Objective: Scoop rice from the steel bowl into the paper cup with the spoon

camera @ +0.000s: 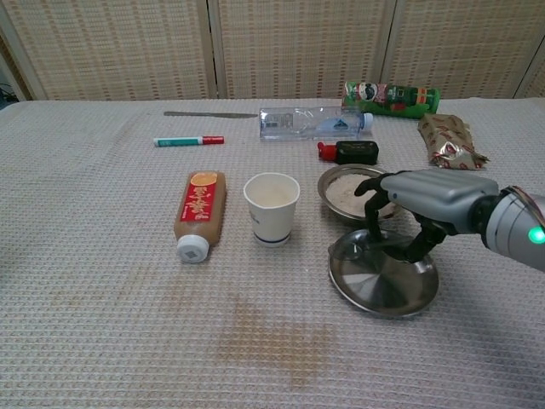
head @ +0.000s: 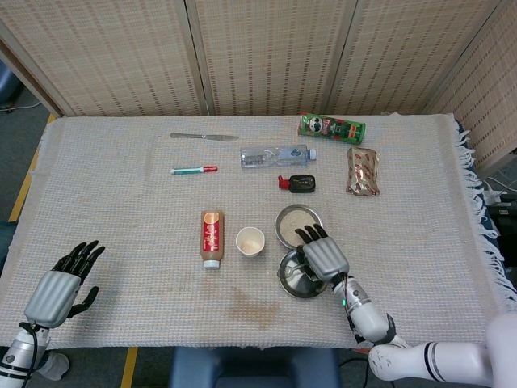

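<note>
Your right robot hand (camera: 430, 204) curls over the empty steel plate (camera: 383, 277), hiding part of the spoon, so whether it grips anything is unclear. Your left robot hand (head: 60, 287) hangs open. Steel bowl (camera: 341, 189) sits beside the paper cup (camera: 272, 207).

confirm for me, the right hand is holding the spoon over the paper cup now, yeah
Not quite. The right hand holds the spoon over the empty steel plate, not the paper cup. The chest view shows the cup standing apart, to the plate's left.
</note>
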